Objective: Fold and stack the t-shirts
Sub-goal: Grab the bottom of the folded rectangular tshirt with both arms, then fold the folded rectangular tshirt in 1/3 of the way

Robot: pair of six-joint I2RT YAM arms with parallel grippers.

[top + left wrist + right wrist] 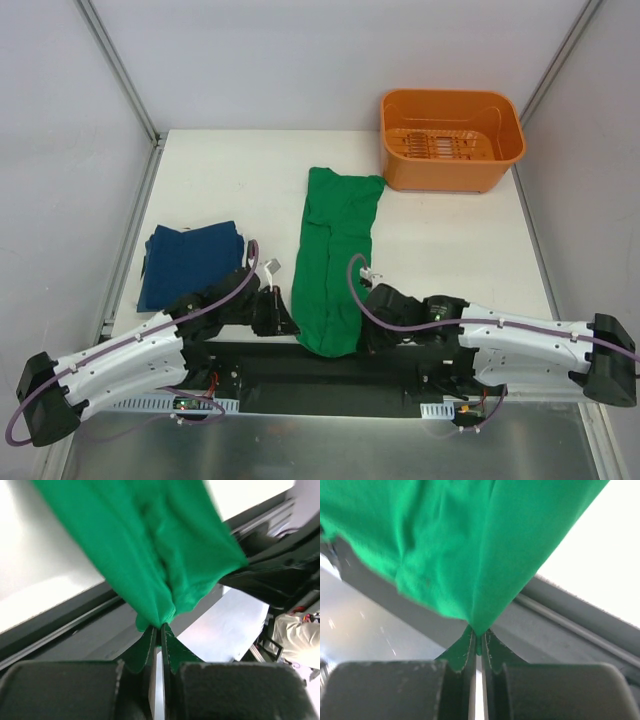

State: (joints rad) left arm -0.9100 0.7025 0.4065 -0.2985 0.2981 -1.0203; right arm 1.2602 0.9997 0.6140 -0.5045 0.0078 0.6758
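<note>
The green t-shirt (335, 260) lies on the white, smooth counter (240, 180) as a long and narrow band, folded along its length. It reaches from near the far edge of the counter to the near edge. The cloth is soft and matte, with gentle creases that run along the band, and the far end is wider and more square.

The left fingers (152, 639) are closed and pinch one near corner of the green t-shirt, so the cloth gathers into a tight point with deep pleats above them. The right fingers (471, 642) are also closed on the other near corner, and there the cloth spreads upward like a smooth fan. Both pairs of fingers are dark, flat and narrow.

The navy t-shirt (188, 262) rests on the left side of the counter, folded into a rough square with a little wrinkle. The orange basket (450, 140) stands at the far right. It is of hard plastic with rounded corners and a slotted bottom, just beside the far end of the green t-shirt.
</note>
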